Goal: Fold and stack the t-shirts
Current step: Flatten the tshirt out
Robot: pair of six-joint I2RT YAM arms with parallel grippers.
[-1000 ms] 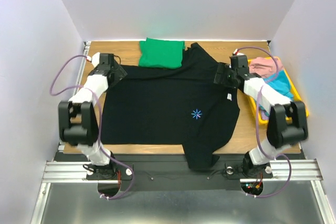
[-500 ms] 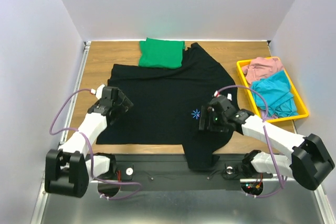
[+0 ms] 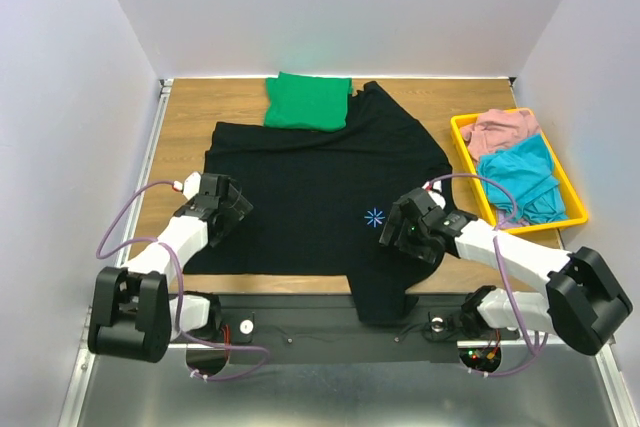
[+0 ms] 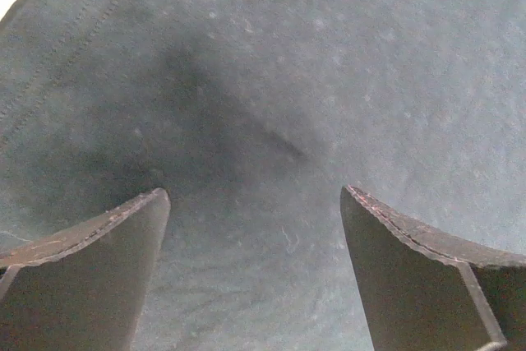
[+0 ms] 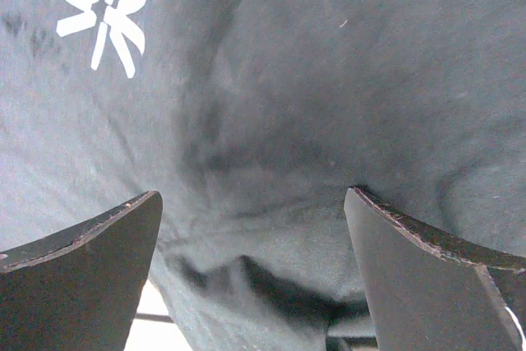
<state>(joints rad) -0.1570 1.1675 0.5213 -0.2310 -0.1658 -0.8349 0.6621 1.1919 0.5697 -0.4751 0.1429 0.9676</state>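
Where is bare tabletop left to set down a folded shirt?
Bare table shows at the far left corner, bordered by the black t-shirt and green t-shirt, and far right between the black sleeve and the yellow bin. The centre is covered; the left arm and right arm crowd the near corners.

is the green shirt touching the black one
Touching. In the top external view the green shirt overlaps the black shirt along its far edge, with no gap between them.

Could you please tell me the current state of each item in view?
black t-shirt: spread out, unfolded, part hanging over the near edge.
green t-shirt: folded.
left gripper: open over black cloth.
right gripper: open over black cloth.
yellow bin: holds crumpled clothes.
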